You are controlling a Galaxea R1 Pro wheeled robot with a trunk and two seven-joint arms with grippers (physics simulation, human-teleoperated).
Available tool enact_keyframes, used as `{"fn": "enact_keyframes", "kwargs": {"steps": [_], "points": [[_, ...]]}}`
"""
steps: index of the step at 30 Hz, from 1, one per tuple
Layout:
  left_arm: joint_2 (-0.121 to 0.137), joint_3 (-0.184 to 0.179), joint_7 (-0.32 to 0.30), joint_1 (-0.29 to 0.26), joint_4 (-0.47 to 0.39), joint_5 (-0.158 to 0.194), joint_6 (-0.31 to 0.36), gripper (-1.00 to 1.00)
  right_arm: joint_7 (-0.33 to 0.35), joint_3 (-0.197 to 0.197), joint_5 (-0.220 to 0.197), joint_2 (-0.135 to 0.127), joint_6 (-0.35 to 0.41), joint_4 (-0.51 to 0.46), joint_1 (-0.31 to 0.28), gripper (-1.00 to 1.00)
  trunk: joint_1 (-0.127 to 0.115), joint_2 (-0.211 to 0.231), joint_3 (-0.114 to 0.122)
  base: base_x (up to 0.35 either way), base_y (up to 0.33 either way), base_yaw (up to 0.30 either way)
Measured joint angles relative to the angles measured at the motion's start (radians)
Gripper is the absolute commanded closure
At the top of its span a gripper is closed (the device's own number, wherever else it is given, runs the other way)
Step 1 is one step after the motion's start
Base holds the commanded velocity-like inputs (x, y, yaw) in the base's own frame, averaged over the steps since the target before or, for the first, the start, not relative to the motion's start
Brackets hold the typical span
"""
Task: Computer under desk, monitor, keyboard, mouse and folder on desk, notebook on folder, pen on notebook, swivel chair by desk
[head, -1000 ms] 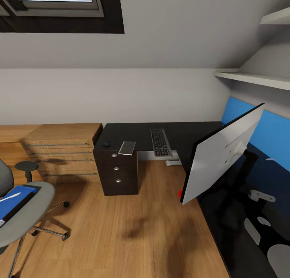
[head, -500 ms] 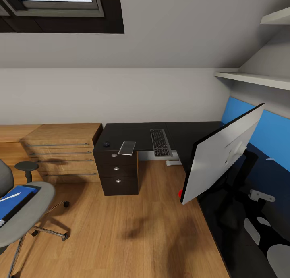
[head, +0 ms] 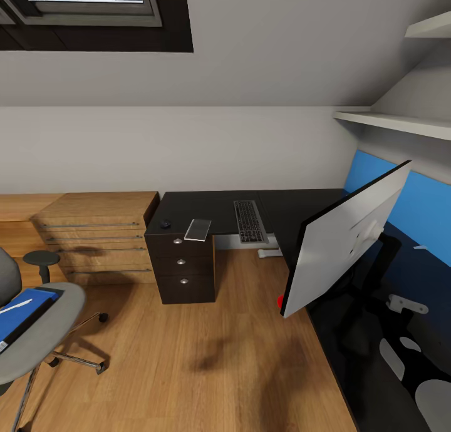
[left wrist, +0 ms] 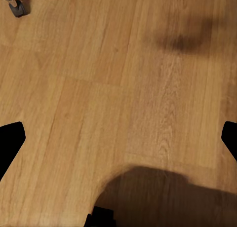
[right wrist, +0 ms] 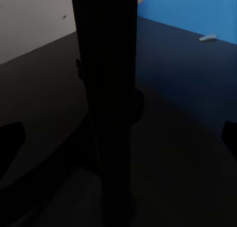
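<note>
The monitor stands tilted on the desk at the head view's right, its pale back turned toward the camera and its long axis running from the near floor edge up toward the blue back panel; nothing has shifted since the earlier frames. The keyboard lies lengthwise toward the wall on the desk's far wing. The folder, with the pen on it, rests on the swivel chair at the left, over wood flooring beside a light wooden drawer unit.

In the left wrist view, the left gripper is spread wide above the floor.

In the right wrist view, the right gripper is equally spread, with the monitor's stand between its fingertips.
</note>
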Motion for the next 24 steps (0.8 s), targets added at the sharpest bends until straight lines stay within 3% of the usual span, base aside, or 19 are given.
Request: {"fn": "enact_keyframes", "kwargs": {"steps": [7,24], "points": [[0.000,0.001,0.000,0.000,0.000,0.000,0.000,-1.00,0.000,0.001,0.000,0.001,-0.002,0.000,0.000,-1.00,0.000,0.000,0.000,0.014,0.000,0.000],[0.000,0.000,0.000,0.000,0.000,0.000,0.000,-1.00,0.000,0.001,0.005,0.005,-0.003,0.001,0.000,-1.00,0.000,0.000,0.000,0.122,0.000,0.000]]}}
